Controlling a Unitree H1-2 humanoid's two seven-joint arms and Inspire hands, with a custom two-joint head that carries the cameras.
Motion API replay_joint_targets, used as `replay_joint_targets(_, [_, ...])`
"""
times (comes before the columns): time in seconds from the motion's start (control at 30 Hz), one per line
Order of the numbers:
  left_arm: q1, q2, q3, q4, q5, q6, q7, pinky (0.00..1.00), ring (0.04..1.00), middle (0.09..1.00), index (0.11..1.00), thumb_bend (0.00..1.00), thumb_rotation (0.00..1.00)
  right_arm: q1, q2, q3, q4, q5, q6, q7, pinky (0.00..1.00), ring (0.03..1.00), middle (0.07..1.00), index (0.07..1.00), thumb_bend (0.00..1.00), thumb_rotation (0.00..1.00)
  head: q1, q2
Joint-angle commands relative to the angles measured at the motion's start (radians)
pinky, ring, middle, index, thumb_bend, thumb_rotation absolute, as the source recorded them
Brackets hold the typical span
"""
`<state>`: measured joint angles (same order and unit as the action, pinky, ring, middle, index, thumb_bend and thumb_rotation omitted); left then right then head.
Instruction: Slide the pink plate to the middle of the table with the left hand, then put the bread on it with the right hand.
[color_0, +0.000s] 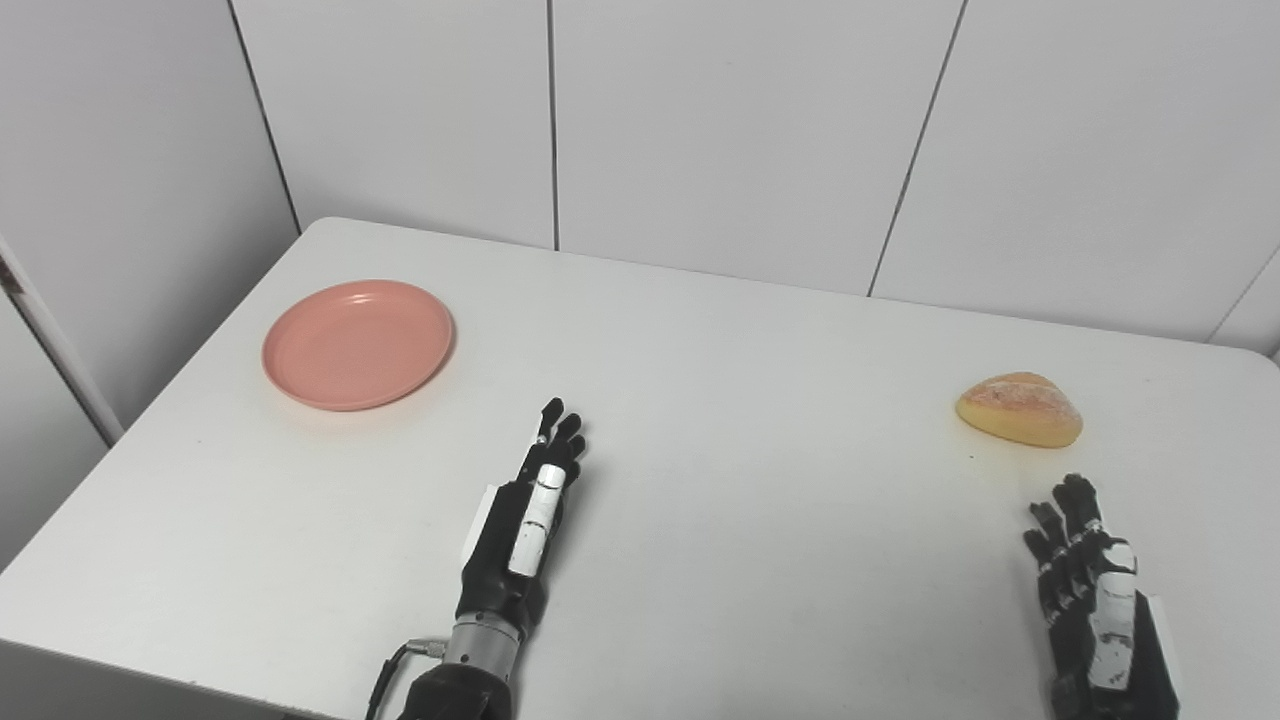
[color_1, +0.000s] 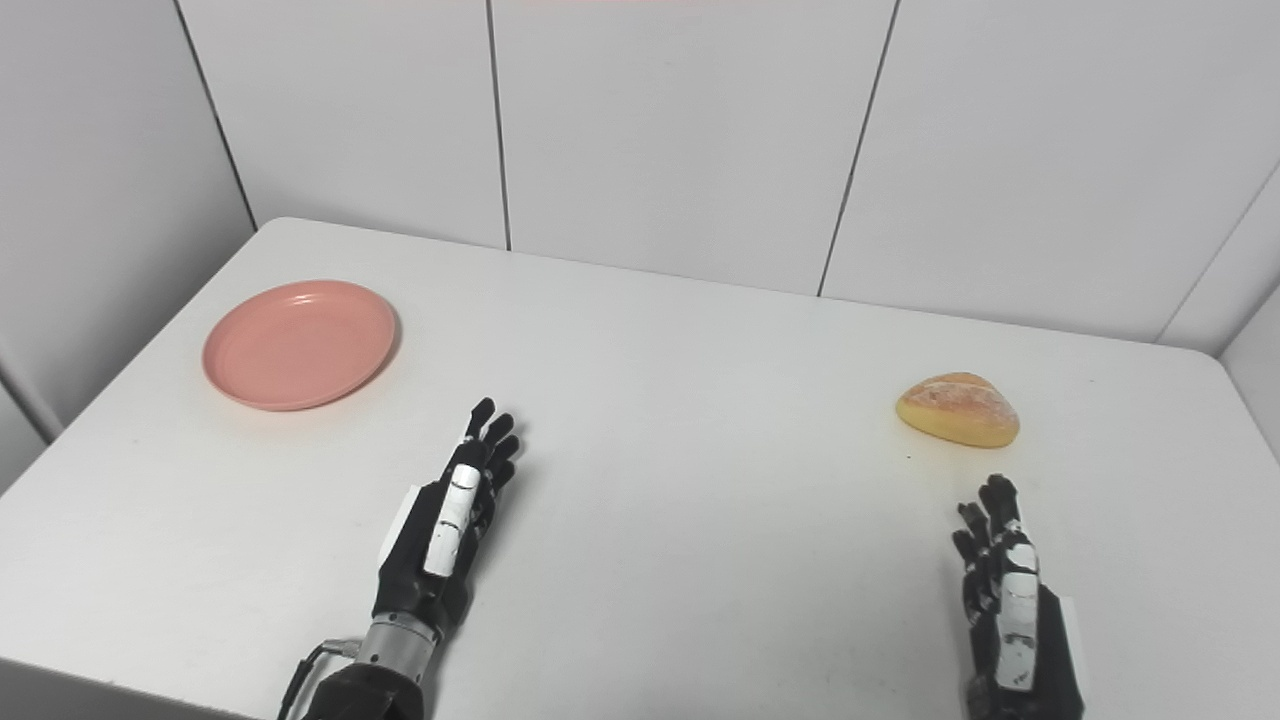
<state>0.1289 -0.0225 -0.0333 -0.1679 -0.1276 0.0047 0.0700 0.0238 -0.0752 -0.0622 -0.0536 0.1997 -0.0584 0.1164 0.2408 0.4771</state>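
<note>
The pink plate lies flat and empty at about ten o'clock on the white worktop, close to its left edge and far corner. It has not been slid yet: the middle of the worktop is bare, so the first step of the task is not yet done.

Next comes the left hand, at about seven o'clock, just below and to the right of the plate but clearly apart from it. It holds nothing; its fingers are stretched out straight, close side by side, pointing towards twelve o'clock, with the hand turned edge-up. That posture looks like a ready stance: from there the hand could swing towards ten o'clock, catch the plate's rim and draw it towards the centre. Since the plate is shallow and smooth, it will probably slide easily, and a push that lands too high on the rim might tip it rather than move it.

The bread, a rounded golden roll, sits at about three o'clock, well apart from the plate, on the side that suits the right arm.

The right hand waits at about five o'clock, just below the bread and not touching it. It is empty too, fingers extended upward and a little apart. Its place near the roll makes sense, as a short reach is all that is needed once the plate is centred.
</note>
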Motion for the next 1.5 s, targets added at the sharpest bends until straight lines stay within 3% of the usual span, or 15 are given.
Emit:
replay_joint_targets(0.0, [0.073, -0.021, 0.026, -0.048, -0.014, -0.011, 0.009, 1.00, 0.975, 0.983, 1.000, 0.73, 0.97, 0.024, -0.022, -0.012, 0.047, -0.007, 0.001, 0.002, 0.99, 0.984, 0.991, 0.957, 0.75, 1.00, -0.001, -0.006])
replay_joint_targets(0.23, [-0.020, 0.008, 0.067, -0.185, -0.030, 0.082, 0.010, 0.99, 0.933, 0.945, 0.962, 0.85, 0.93, 0.026, -0.027, -0.006, 0.056, -0.009, -0.003, 0.013, 1.00, 0.984, 0.984, 0.958, 0.75, 1.00, -0.002, -0.012])
replay_joint_targets(0.43, [-0.133, 0.085, 0.128, -0.206, -0.043, 0.125, -0.020, 0.96, 0.911, 0.915, 0.906, 0.91, 0.91, 0.026, -0.023, -0.001, 0.062, -0.018, -0.008, 0.006, 0.98, 0.972, 0.978, 0.960, 0.76, 1.00, -0.005, -0.018])
replay_joint_targets(0.77, [-0.290, 0.267, 0.230, -0.028, -0.114, 0.029, -0.129, 0.94, 0.910, 0.908, 0.895, 0.95, 0.88, 0.031, -0.013, 0.001, 0.053, -0.023, -0.006, 0.004, 0.98, 0.972, 0.983, 0.964, 0.77, 1.00, -0.016, -0.017])
replay_joint_targets(1.0, [-0.386, 0.336, 0.276, 0.018, -0.136, 0.037, -0.148, 0.89, 0.903, 0.894, 0.866, 0.96, 0.86, 0.035, -0.013, 0.002, 0.046, -0.025, -0.003, 0.003, 0.97, 0.968, 0.982, 0.963, 0.76, 1.00, -0.016, -0.010])
replay_joint_targets(1.1, [-0.427, 0.372, 0.295, 0.038, -0.157, 0.039, -0.168, 0.91, 0.923, 0.905, 0.902, 0.93, 0.85, 0.035, -0.013, 0.002, 0.045, -0.022, -0.003, 0.006, 0.97, 0.965, 0.982, 0.960, 0.76, 1.00, -0.016, -0.010])
replay_joint_targets(1.27, [-0.478, 0.423, 0.320, 0.107, -0.173, 0.035, -0.192, 0.92, 0.909, 0.912, 0.907, 0.94, 0.85, 0.035, -0.015, 0.006, 0.043, -0.027, -0.002, 0.006, 0.97, 0.967, 0.985, 0.968, 0.75, 1.00, -0.016, -0.009])
replay_joint_targets(1.47, [-0.540, 0.472, 0.349, 0.214, -0.172, 0.010, -0.207, 0.85, 0.903, 0.905, 0.918, 0.96, 0.82, 0.035, -0.017, 0.004, 0.046, -0.026, -0.005, 0.007, 0.97, 0.966, 0.984, 0.963, 0.76, 1.00, -0.014, -0.006])
